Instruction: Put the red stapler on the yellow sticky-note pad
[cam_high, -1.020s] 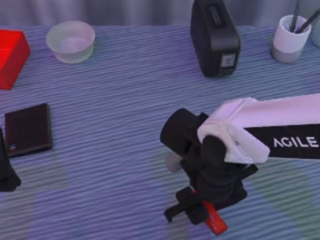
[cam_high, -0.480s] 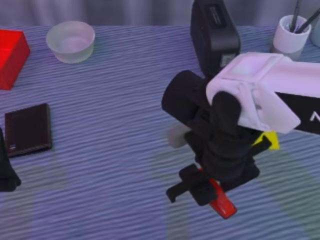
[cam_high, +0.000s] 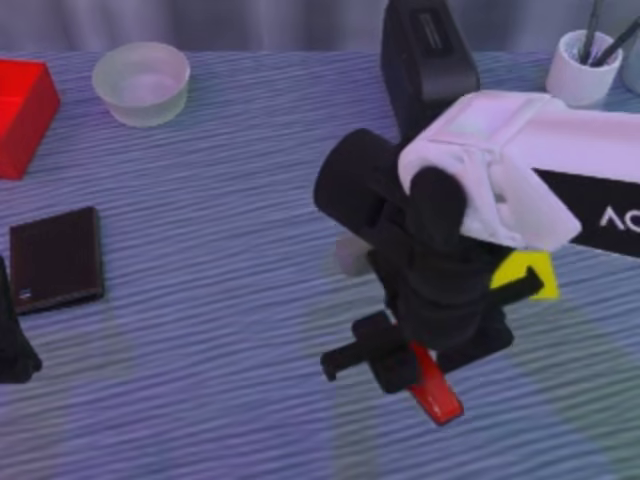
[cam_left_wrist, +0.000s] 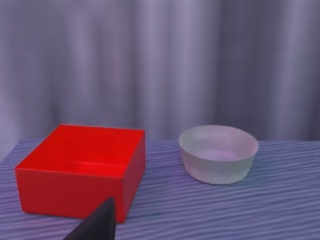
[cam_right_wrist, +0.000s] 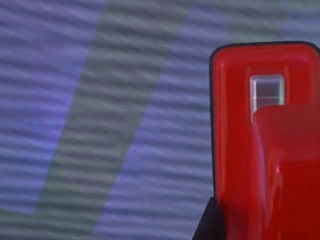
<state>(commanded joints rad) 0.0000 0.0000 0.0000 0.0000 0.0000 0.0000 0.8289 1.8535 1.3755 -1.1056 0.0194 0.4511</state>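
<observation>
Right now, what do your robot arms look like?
My right arm has a white shell with a black stripe carrying white letters, then a chunky black wrist and a black right gripper. Of my left arm, only a black part shows at the table's left edge.

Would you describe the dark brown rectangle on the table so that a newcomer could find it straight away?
Start at the red box in the far left corner of the table in the top view. Nearer the camera along that left edge, just beyond the parked left gripper, lies the dark brown rectangle. It is flat and closed like a wallet, unlike the open red box and the round pale bowl.
</observation>
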